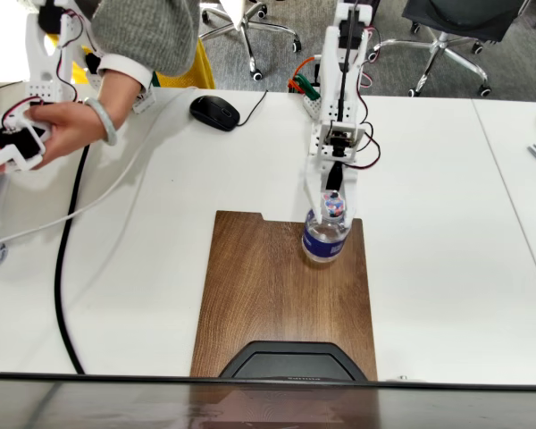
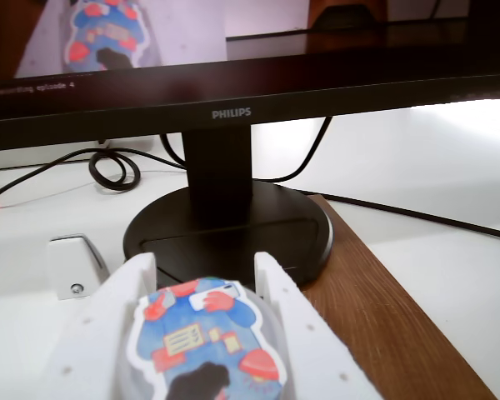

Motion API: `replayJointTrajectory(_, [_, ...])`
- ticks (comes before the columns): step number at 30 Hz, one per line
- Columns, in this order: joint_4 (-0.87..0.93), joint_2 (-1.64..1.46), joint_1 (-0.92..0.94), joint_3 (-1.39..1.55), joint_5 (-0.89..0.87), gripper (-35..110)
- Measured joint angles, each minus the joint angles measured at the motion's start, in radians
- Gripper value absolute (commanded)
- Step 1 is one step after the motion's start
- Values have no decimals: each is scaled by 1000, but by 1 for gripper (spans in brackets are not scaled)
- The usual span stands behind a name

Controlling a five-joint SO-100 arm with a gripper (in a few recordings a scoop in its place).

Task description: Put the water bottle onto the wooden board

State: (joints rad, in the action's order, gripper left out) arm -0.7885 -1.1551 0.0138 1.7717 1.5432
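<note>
The water bottle (image 1: 325, 236) stands upright over the far right corner of the wooden board (image 1: 268, 295); I cannot tell whether its base touches the wood. My gripper (image 1: 333, 206) reaches down from the far side and is shut around the bottle's top. In the wrist view the cap with its colourful sticker (image 2: 202, 346) sits tight between my two white fingers (image 2: 293, 312), with my gripper (image 2: 202, 287) closed on it. The board's brown edge (image 2: 383, 325) runs along the right of that view.
A black monitor base (image 1: 286, 362) rests on the board's near end, seen also as the round foot (image 2: 229, 229) ahead of me. A mouse (image 1: 214, 112), cables (image 1: 67, 268) and a person's hand (image 1: 67, 125) lie to the left. A small white box (image 2: 73, 267) sits nearby.
</note>
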Motion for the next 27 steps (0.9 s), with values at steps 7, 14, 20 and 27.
replayJointTrajectory(7, [0,107,14,-78,0,0])
replayJointTrajectory(14, [0,195,17,-189,-43,0])
replayJointTrajectory(20, [6,218,5,-206,-51,0])
replayJointTrajectory(27, [15,255,5,-232,-44,0])
